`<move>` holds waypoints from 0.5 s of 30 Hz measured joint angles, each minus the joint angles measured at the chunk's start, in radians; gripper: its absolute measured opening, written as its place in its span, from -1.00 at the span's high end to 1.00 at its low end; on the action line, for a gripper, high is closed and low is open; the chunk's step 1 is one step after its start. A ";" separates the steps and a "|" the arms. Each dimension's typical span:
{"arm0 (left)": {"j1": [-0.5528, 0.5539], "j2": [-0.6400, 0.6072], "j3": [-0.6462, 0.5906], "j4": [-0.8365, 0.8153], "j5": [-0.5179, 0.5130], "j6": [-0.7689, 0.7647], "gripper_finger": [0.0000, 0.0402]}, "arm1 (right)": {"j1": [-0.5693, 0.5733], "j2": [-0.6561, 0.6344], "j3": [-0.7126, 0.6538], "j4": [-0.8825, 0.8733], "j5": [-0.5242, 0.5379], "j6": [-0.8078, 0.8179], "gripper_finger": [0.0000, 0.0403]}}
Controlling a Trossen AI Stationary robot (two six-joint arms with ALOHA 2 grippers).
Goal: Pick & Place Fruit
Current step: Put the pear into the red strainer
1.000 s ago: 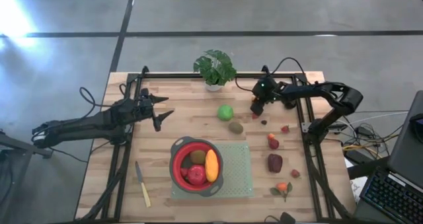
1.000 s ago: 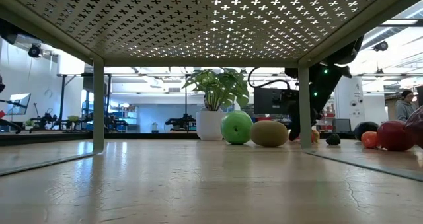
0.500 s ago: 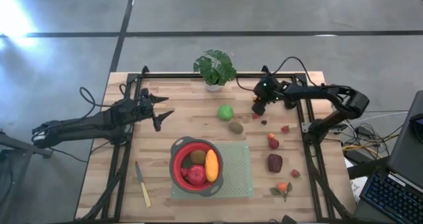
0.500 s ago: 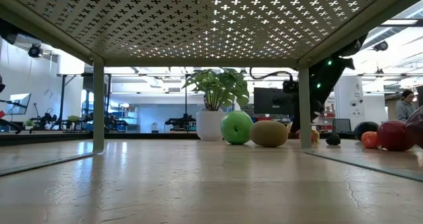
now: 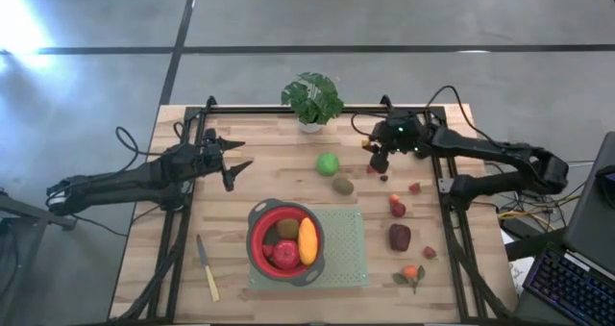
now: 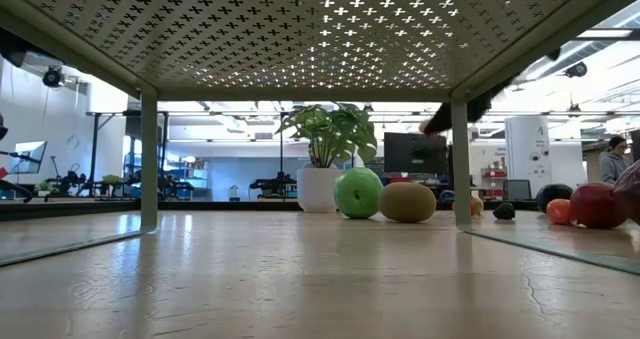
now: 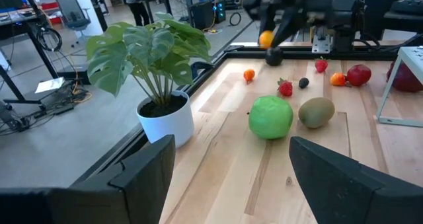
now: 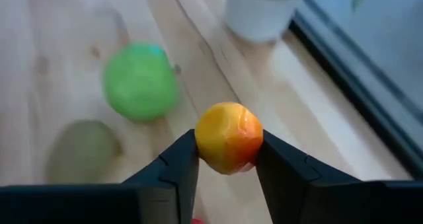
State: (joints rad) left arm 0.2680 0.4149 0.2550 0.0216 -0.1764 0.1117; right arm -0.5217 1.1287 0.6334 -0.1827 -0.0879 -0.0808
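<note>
A small orange-yellow fruit (image 8: 228, 137) hangs above the table's far right part, and my right gripper (image 5: 378, 160) is shut on it. Just to its left, a green ball (image 5: 329, 163) and a brown kiwi (image 5: 342, 185) rest on the wood. The red bowl (image 5: 258, 232) on the green mat holds a kiwi, a red apple and an orange elongated piece. More small fruit, including a dark-red lump (image 5: 400, 237), lies along the right side. My left gripper (image 5: 237, 168) stands open at the left, touching nothing. My right gripper pinches the small orange-yellow fruit by its two opposite sides (image 8: 201, 141) between its two fingers (image 8: 178, 161). The fingers slant down from the table's right side. The fruit is lifted clear of the table, as the left wrist view also shows (image 7: 266, 39).
A potted plant (image 5: 312, 99) stands at the far edge. A pale-handled knife (image 5: 208, 268) lies near the left front. Black frame rails (image 5: 179, 239) run along both sides. Bare wood lies between the bowl and the left rail.
My right gripper has risen from the table with the small orange-yellow fruit, which now hangs clear of the wood. Its arm has swung out toward the table's right edge. The gripper has stayed shut on the fruit.
</note>
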 joint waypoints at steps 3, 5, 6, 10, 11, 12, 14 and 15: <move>0.000 0.000 0.000 0.000 0.000 0.000 -0.50 | 0.053 -0.072 0.000 -0.002 0.001 0.010 0.41; 0.000 0.000 0.000 0.000 0.000 0.000 -0.50 | 0.087 -0.117 0.000 -0.002 0.000 0.025 0.41; 0.000 0.000 0.000 0.000 0.000 0.000 -0.50 | 0.103 -0.137 0.000 -0.002 0.000 0.031 0.40; 0.000 0.000 0.000 0.000 0.000 0.000 -0.50 | 0.181 -0.208 0.000 -0.001 0.002 0.069 0.33; 0.000 0.000 0.000 0.000 0.000 0.000 -0.50 | 0.203 -0.222 0.000 -0.001 0.001 0.074 0.32; 0.000 0.000 0.000 0.000 0.000 0.000 -0.50 | 0.226 -0.234 0.000 0.000 0.000 0.077 0.32; 0.000 0.000 0.000 0.000 0.000 0.000 -0.50 | 0.269 -0.253 0.000 0.000 0.000 0.081 0.32; 0.000 0.000 0.000 0.000 0.000 0.000 -0.50 | 0.291 -0.261 0.000 0.000 0.001 0.087 0.34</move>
State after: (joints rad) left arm 0.2680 0.4148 0.2554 0.0212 -0.1768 0.1119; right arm -0.2310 0.8680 0.6334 -0.1829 -0.0870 0.0064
